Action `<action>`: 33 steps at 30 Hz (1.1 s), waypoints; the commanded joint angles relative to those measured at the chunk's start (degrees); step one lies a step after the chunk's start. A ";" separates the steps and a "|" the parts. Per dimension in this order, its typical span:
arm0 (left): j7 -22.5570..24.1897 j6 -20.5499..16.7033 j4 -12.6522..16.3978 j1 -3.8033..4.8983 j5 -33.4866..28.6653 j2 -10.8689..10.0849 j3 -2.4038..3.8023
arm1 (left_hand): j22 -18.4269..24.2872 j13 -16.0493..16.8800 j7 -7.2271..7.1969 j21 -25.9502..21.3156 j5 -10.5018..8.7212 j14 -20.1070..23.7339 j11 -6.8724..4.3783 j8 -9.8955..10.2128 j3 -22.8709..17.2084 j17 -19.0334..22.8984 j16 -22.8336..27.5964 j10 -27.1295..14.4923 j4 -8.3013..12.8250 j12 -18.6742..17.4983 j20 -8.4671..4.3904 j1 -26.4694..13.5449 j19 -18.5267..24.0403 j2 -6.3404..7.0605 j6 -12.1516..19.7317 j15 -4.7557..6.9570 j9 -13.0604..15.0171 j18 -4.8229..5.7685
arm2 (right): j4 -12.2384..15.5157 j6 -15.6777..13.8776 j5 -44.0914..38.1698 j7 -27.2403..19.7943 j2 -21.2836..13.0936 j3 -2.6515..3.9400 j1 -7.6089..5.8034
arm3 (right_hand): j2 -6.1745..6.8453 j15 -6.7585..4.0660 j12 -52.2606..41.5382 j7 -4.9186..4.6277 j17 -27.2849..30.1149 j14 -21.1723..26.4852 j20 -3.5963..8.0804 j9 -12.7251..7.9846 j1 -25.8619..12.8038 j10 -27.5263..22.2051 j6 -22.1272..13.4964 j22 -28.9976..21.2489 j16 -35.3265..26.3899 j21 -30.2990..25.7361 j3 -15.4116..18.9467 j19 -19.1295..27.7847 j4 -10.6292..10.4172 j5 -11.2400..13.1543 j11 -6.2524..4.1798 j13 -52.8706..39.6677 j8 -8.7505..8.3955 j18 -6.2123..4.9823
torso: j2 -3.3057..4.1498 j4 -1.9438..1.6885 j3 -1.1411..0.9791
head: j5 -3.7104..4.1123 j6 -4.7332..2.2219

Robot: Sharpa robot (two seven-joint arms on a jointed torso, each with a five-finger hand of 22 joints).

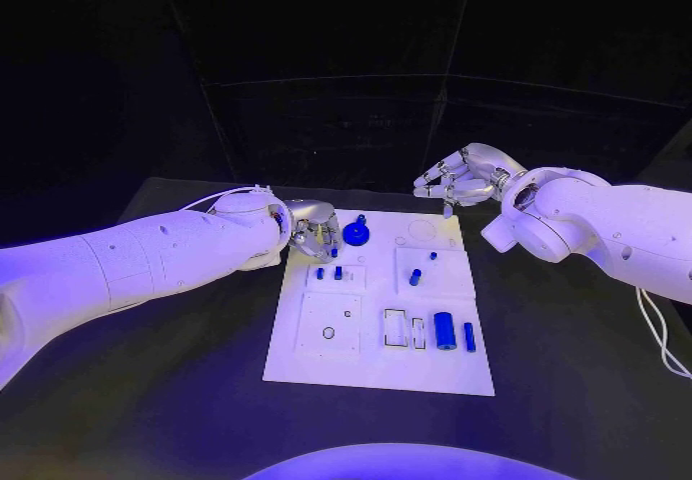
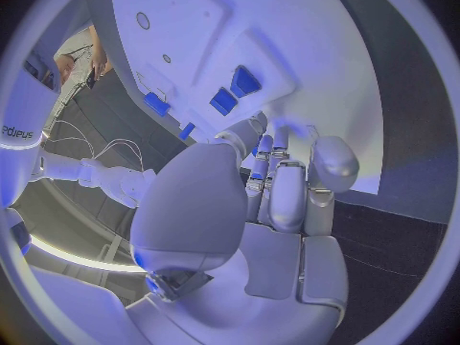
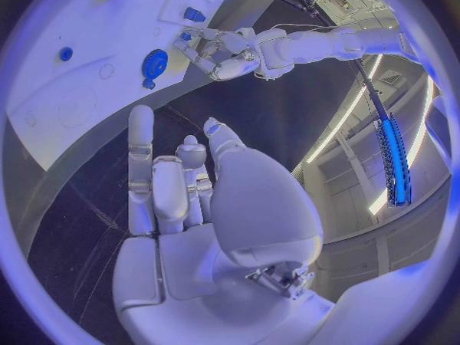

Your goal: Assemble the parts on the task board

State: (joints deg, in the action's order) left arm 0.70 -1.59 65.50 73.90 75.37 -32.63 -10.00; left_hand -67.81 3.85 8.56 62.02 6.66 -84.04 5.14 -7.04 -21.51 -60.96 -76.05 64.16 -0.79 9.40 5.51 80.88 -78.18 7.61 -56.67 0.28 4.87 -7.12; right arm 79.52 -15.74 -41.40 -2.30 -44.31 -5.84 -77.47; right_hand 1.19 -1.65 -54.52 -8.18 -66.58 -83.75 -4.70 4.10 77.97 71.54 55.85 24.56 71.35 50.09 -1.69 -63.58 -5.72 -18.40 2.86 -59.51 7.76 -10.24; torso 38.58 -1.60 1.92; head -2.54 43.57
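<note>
White, the left arm enters across the black table (image 1: 173,400) and ends in the left hand (image 1: 309,232), which hovers at the left edge of the task board (image 1: 378,375) near its far corner. Its fingers (image 2: 287,199) lie side by side, curled toward the board; whether they pinch anything cannot be told from these views.

The task board lies flat in the middle of the table. Just beside the left hand, a round blue disc part (image 1: 356,236) sits at the far end of the board. Nearer, two short blue pegs (image 1: 329,272) stand upright side by side on an oblong raised plate. Toward the board's right half, a small blue pin (image 1: 433,256) stands above a blue cylinder (image 1: 414,277). At the near right, a thick blue cylinder (image 1: 446,331) lies beside a thin blue rod (image 1: 469,336), both just right of two empty rectangular slots (image 1: 395,327).

The right hand (image 1: 459,178) hangs past the board's far right corner, apart from every part. Its fingers (image 3: 142,161) are loosely curled and slightly apart, holding nothing.
</note>
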 commanded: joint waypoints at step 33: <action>14.31 -11.95 9.20 0.22 -42.05 -11.08 0.10 | 4.29 1.65 0.52 -7.40 -0.18 0.66 -0.58 -1.48 -0.80 3.81 1.03 4.76 1.39 1.97 0.48 0.39 2.99 -1.42 -3.01 -0.14 0.26 -0.84 | 1.05 1.77 -43.58 7.50 -1.32 -0.14 1.92 | 3.48 1.05 39.82 -0.31 -1.05 -2.41 -0.49 -0.23 7.77 -9.82 2.53 2.87 -0.15 1.92 -9.32 -1.77 1.26 5.70 1.45 40.00 -0.81 0.04 | -0.07 0.01 0.08 | 2.36 -1.58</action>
State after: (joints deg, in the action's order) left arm 7.75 -10.52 74.10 74.01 52.06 -43.54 -9.94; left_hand -64.02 5.41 9.13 55.34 6.66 -83.60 4.74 -8.32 -22.04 -57.71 -75.37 68.43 0.64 11.13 6.06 81.22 -75.57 6.65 -59.26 -0.07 5.08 -7.12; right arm 80.22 -13.50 -74.52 3.34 -45.59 -5.99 -75.58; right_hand 4.38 -0.74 -14.95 -8.51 -67.43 -83.86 -5.10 3.94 85.68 61.92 58.04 27.13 70.98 51.77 -10.76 -65.04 -4.51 -13.28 3.91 -19.86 7.17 -10.24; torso 38.49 -1.64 1.97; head -0.56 42.17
